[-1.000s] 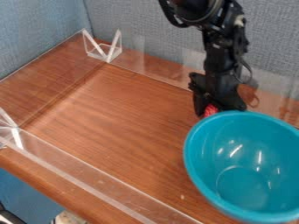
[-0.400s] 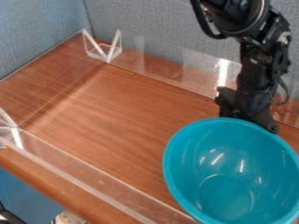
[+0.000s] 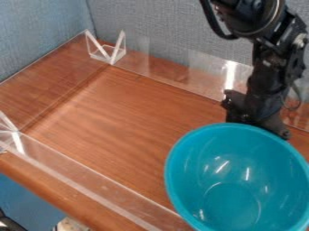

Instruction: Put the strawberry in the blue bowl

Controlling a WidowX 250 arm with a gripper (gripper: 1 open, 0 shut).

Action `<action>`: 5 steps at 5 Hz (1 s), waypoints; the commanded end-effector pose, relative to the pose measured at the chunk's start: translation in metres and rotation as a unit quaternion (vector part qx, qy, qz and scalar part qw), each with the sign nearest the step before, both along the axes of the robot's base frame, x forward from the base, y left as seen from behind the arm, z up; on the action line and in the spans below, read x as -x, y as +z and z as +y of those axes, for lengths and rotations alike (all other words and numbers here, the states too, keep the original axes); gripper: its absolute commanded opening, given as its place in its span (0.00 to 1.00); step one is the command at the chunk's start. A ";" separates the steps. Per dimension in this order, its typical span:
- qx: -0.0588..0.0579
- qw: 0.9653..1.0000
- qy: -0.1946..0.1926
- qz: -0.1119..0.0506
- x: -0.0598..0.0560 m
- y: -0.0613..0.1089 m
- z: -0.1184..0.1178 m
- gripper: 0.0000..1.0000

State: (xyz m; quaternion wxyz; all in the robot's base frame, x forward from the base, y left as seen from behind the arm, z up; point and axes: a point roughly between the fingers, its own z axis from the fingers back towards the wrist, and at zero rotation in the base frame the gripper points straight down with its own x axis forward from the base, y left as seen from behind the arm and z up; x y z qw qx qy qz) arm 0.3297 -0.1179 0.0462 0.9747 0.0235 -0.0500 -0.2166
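the wooden table [image 3: 108,108] looks the same as a second ago, with its clear low walls in the same places

the blue bowl [image 3: 179,153] does not lie where it was. one second ago it was cut by the right edge of the view; now it sits more to the left and a little nearer, and most of the rim is visible. its inside is empty as far as i can see, only glossy reflections

the arm [image 3: 272,54] has gone to the right in the same second. before, it stood at the far left side of the bowl; now it stands behind the far right part of the rim, pointing down. between the last two pictures it hardly moved

the gripper [image 3: 257,115] hangs just behind the far rim of the bowl, and its tips are dark and partly hidden by the rim. i cannot tell whether the jaws are closed on something or loose

the strawberry was visible a second ago as a red spot at the fingertips. now no red shows anywhere, so i cannot tell where it is; i judge it is probably between the fingers, behind the rim

for the task this means the carry is nearly done: the gripper is at the bowl's edge, but the fruit is not yet inside
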 end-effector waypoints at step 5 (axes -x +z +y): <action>0.009 0.994 0.089 -0.067 -0.017 0.034 0.015 0.00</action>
